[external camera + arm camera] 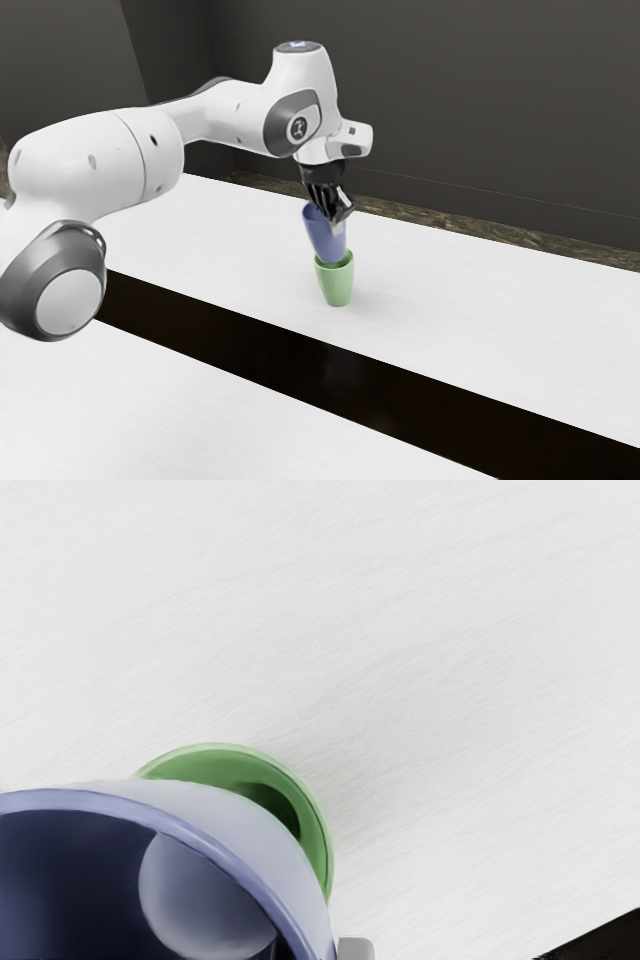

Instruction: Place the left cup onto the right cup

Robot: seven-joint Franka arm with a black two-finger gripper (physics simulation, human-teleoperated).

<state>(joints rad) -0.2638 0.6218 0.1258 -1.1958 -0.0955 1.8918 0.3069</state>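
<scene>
At centre frame a blue cup is showing periwinkle over a pale green cup, while the faintly streaked white table is displaying a black band.

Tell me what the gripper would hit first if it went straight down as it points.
The gripper holds the blue cup by its rim, its base already inside the green cup. Going down, the held cup would probably bottom out in the green cup first; remaining slack is unclear.

exterior — side-on, mid-range | wrist — close, downward | shared: green cup
</scene>
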